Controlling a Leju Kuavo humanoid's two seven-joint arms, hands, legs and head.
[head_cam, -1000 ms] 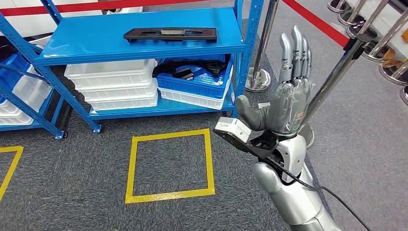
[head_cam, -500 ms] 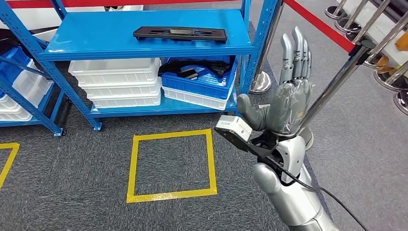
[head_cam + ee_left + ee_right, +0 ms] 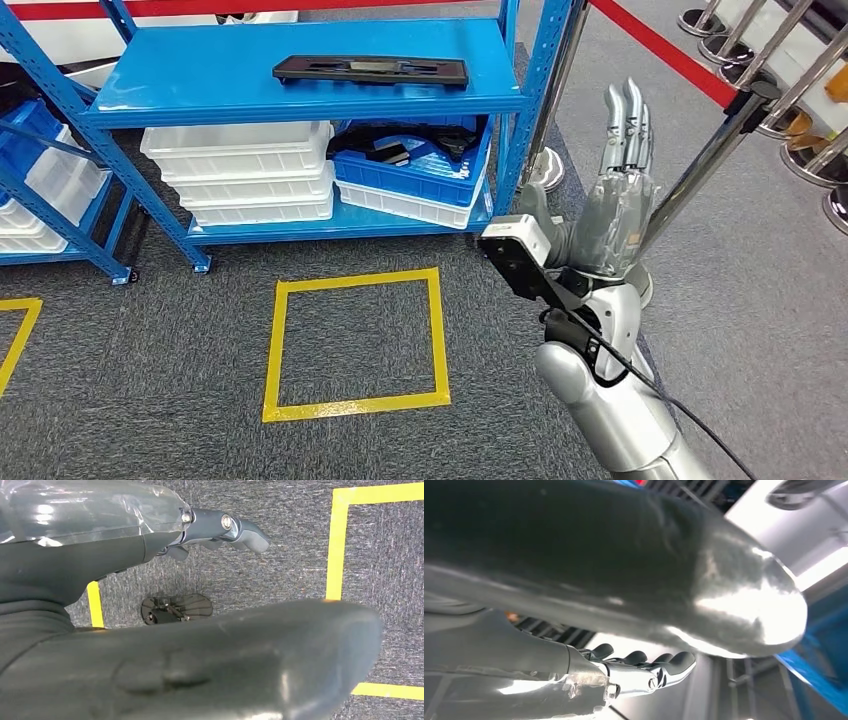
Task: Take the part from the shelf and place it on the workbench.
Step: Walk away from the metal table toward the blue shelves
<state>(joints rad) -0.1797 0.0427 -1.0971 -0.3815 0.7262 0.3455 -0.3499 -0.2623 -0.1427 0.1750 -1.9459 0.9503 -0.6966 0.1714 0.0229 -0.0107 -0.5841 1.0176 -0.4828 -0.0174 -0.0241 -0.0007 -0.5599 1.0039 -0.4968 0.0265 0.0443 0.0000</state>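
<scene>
Since the earlier frames, the right hand [image 3: 612, 215] has been turned about the wrist, so that its wrist camera [image 3: 518, 250] is now swung up beside the thumb; the fingers are kept straight, close together and pointing upward, with nothing held.

A blue steel shelf rack [image 3: 300, 85] is seen ahead in the head view, standing on grey carpet [image 3: 130, 390]. The black flat part [image 3: 370, 69] is laid on the rack's upper shelf, right of its middle, lengthwise nearer the front edge and untouched by either hand. On the lower shelf, a stack of white plastic bins [image 3: 240, 175] is set at the left side, and a blue bin [image 3: 415, 165] filled with dark parts is stacked on a white one at the right side. A square of yellow tape [image 3: 355, 340] is marked on the carpet in front of the rack. A red barrier band [image 3: 660, 45] on chrome posts [image 3: 700, 160] is seen beyond the raised right hand.

In the left wrist view, the left hand [image 3: 150, 580] is hung above the carpet, with its thumb and fingers spread and nothing gripped; a small dark object [image 3: 176, 608] is seen on the carpet below it, but what it is cannot be told.
</scene>
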